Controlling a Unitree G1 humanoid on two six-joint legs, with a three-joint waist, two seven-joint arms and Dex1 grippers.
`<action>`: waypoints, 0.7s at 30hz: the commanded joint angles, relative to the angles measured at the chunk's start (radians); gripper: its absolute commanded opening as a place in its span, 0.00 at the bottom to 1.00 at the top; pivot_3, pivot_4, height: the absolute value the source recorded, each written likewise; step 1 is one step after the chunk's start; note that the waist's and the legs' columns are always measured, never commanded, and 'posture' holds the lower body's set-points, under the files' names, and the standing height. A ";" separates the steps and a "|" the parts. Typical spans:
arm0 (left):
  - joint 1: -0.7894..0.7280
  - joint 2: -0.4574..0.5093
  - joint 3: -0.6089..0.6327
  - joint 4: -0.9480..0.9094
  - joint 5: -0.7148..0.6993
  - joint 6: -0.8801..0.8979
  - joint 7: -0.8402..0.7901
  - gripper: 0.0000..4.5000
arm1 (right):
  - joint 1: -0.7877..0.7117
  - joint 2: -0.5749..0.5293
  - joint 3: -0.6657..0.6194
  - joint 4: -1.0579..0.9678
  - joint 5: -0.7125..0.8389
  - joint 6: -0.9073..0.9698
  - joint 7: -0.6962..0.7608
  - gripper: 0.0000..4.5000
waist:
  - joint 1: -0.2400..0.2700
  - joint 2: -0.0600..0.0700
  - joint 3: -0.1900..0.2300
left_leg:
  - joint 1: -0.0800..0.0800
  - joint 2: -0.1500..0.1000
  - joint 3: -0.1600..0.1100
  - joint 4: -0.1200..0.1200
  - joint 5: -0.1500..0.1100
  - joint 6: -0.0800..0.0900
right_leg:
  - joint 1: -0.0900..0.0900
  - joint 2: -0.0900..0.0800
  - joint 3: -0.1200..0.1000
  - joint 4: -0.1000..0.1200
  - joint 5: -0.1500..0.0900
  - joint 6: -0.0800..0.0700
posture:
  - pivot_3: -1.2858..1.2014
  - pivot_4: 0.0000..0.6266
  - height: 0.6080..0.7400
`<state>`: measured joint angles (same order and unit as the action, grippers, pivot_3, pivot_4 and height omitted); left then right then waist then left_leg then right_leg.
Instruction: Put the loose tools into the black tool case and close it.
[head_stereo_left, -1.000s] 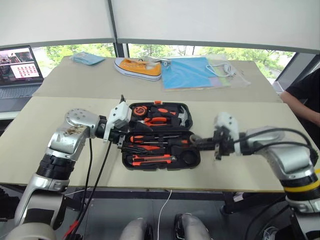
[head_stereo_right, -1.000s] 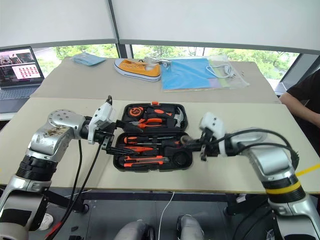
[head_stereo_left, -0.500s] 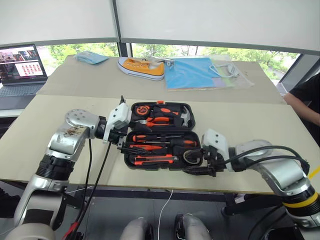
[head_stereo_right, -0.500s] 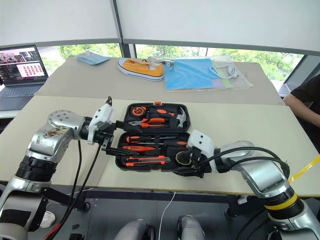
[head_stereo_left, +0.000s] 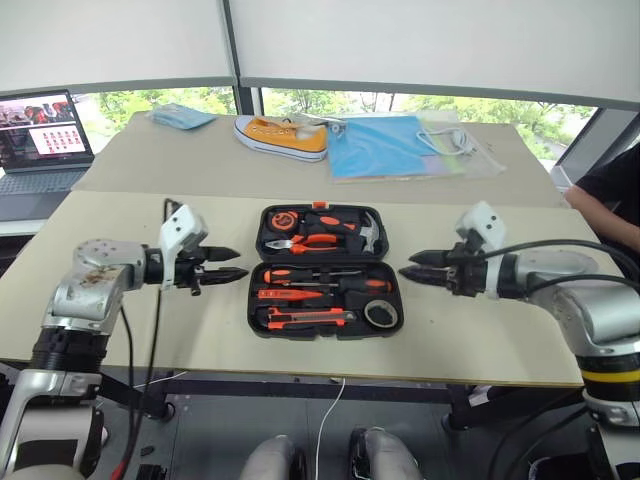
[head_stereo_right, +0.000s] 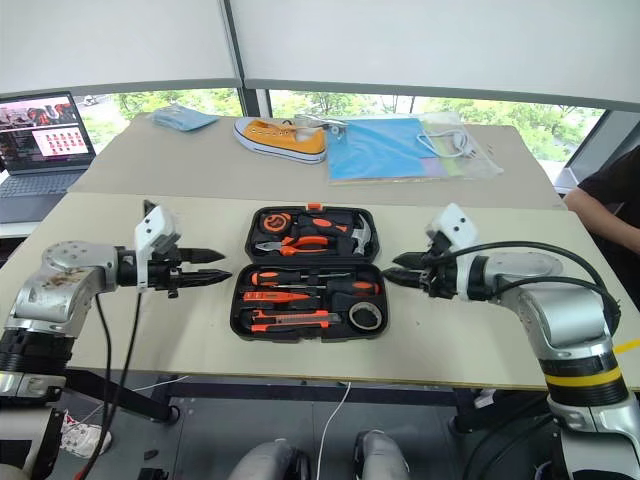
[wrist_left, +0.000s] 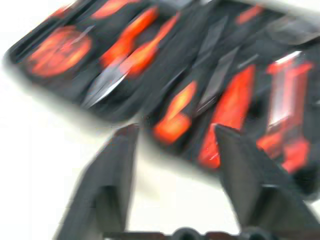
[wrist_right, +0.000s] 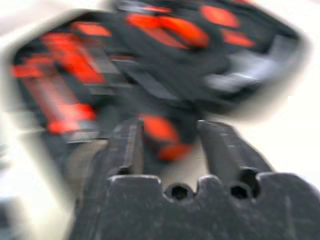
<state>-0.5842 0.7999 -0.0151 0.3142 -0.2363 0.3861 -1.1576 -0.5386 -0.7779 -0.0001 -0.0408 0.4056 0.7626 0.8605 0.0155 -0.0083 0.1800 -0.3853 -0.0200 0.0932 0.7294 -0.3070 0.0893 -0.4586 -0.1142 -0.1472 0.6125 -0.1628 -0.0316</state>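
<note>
Left claw (head_stereo_left: 226, 264) hovers just left of the black tool case (head_stereo_left: 325, 273), fingers parted, nothing between them. Case lies open flat mid-worktop (head_stereo_left: 480, 335), lid half away from the robot. Near half holds the two screwdrivers (head_stereo_left: 315, 279), utility knife (head_stereo_left: 300, 318) and tape roll (head_stereo_left: 380, 313); tester pen too small to pick out. Right claw (head_stereo_left: 418, 265) sits just right of the case, fingers parted, empty, tips pointing at it. No tools loose on the worktop, so loading looks done. Step in hand: closing. Next move likely needs both claws to fold the lid half toward the robot and press the latch.
</note>
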 joint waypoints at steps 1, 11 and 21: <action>-0.019 -0.024 -0.015 0.035 0.040 -0.059 0.039 0.15 | -0.038 0.009 0.044 0.131 -0.109 -0.162 -0.012 0.12 | 0.002 0.000 0.000 | 0.000 0.000 0.000 0.000 0.000 0.000 | 0.000 0.000 0.000 0.000 0.000 0.000 | 0.52 0.24 0.84; -0.015 -0.113 -0.121 -0.026 0.034 -0.059 -0.082 0.00 | -0.041 0.091 0.161 0.131 -0.163 -0.277 0.108 0.00 | -0.006 0.000 0.000 | -0.001 0.000 0.001 0.000 0.000 0.000 | 0.000 0.001 -0.001 0.000 0.000 0.000 | 0.52 0.24 0.84; 0.076 -0.052 -0.147 -0.172 0.007 -0.035 -0.209 0.00 | 0.134 0.055 0.122 -0.161 -0.072 -0.171 0.181 0.00 | -0.007 0.000 0.000 | 0.000 0.000 0.000 -0.001 0.000 0.000 | 0.000 0.001 -0.001 -0.001 0.000 -0.001 | 0.52 0.24 0.84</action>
<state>-0.5121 0.7719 -0.1237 0.2247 -0.1827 0.3584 -1.3065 -0.4025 -0.7433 0.1120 -0.0916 0.2599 0.5955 1.0013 0.0087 -0.0079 0.1802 -0.3849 -0.0198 0.0937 0.7279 -0.3071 0.0891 -0.4584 -0.1137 -0.1478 0.6117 -0.1634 -0.0330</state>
